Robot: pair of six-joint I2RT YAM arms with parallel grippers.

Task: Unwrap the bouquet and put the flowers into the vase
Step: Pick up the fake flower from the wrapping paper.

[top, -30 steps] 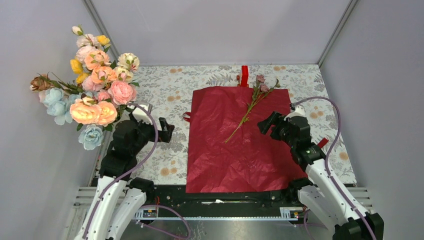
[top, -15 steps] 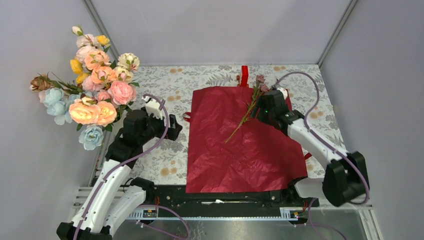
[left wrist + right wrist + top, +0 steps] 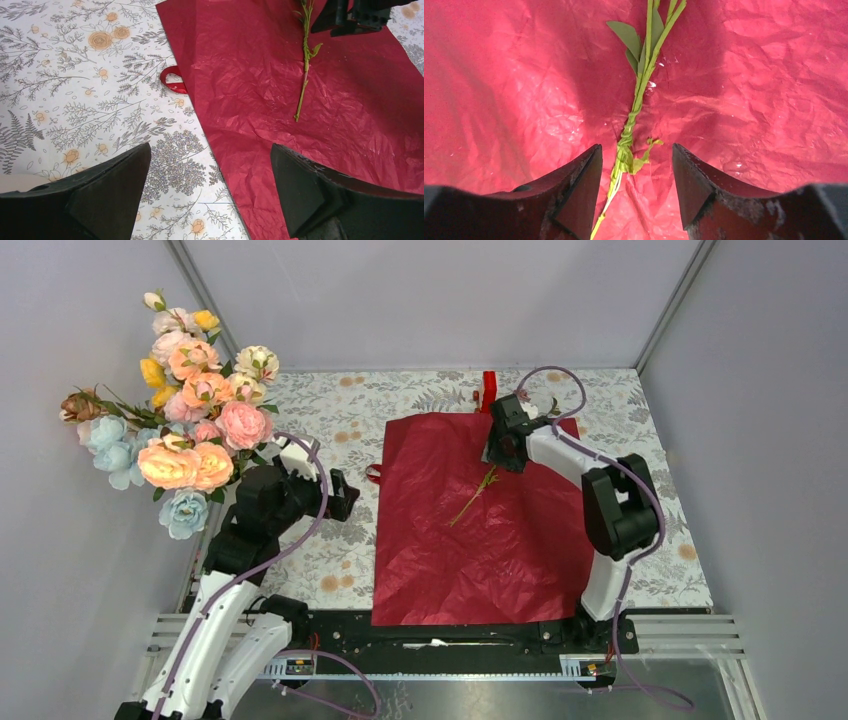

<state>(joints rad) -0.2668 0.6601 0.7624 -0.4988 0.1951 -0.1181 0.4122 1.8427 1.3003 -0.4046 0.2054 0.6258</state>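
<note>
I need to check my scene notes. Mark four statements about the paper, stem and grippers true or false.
1. The red paper lies spread open and flat. True.
2. The right gripper straddles the green stem. True.
3. The left gripper holds the ribbon. False: it is open and empty; the ribbon lies beside the paper's edge.
4. The stem stands upright. False: it lies flat on the paper.

The right hand (image 3: pixel 636 159) has swung forward over the stem, jaws narrowing.
</note>
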